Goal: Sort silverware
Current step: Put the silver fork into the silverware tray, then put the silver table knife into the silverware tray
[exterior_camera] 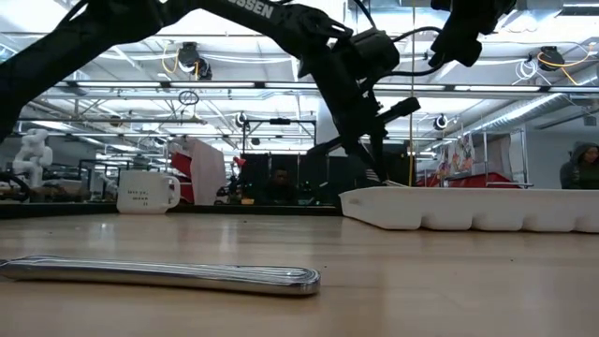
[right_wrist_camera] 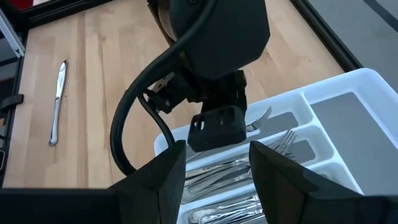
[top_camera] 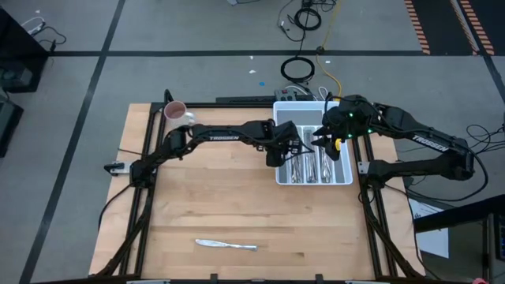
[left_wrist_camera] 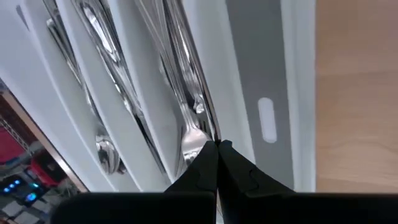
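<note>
The white compartmented tray (top_camera: 279, 178) sits at the table's far right and holds several forks and spoons (left_wrist_camera: 102, 43) lengthwise in its long slots. My left gripper (left_wrist_camera: 216, 147) reaches down into the tray's second slot (top_camera: 293, 148) from the left, fingers shut. My right gripper (right_wrist_camera: 214, 180) hovers open above the tray (top_camera: 325, 138), just right of the left one, and touches nothing. One table knife (top_camera: 226, 245) lies flat on the wood near the table's front edge, also showing in the low view (exterior_camera: 159, 273). My left gripper is shut on the end of a slim silver piece (left_wrist_camera: 208, 121) in the tray's second slot from the left, pinched between the two fingers, which slant down from the table's left. The piece lies along the slot on other silverware. It is a fork.
A pink-and-white mug (top_camera: 175, 110) stands at the table's far left corner. The tray's wide compartment (right_wrist_camera: 339, 106) at its far end is bare. Open wood lies between the tray and the knife. Cables lie on the floor beyond the far edge.
</note>
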Tool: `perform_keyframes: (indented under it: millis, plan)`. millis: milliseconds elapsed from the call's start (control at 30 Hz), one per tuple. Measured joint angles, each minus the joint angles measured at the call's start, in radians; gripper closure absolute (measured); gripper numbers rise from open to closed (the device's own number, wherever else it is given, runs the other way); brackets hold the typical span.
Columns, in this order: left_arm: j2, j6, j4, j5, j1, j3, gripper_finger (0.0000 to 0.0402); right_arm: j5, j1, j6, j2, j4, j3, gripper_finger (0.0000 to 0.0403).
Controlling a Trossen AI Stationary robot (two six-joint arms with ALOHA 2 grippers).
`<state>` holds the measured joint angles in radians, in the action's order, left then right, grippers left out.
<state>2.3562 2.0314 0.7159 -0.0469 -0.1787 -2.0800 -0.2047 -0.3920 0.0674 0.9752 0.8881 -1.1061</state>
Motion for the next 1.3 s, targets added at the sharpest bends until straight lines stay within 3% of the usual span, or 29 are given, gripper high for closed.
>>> perform_keyframes:
  millis: [300, 867, 1067, 1200, 1300]
  plan:
    - [0.012, 0.102, -0.056, 0.017, 0.0, 0.005, 0.0402, 0.0, 0.0, -0.017, 0.0, 0.0, 0.0, 0.0234]
    - [0.062, 0.091, -0.135, 0.079, -0.003, 0.006, 0.0398, -0.001, 0.0, -0.045, 0.0, -0.001, 0.0, 0.0234]
    - [0.034, -0.208, -0.193, 0.074, -0.003, 0.006, 0.0373, 0.003, 0.0, -0.038, 0.0, 0.009, 0.0, 0.0234]
    - [-0.082, -0.535, -0.207, -0.009, 0.008, 0.006, 0.0374, 0.028, 0.0, -0.034, 0.0, 0.013, 0.0, 0.0234]
    - [-0.192, -0.887, -0.183, -0.11, 0.024, 0.004, 0.0376, 0.028, 0.0, -0.017, 0.0, 0.011, 0.0, 0.0234]
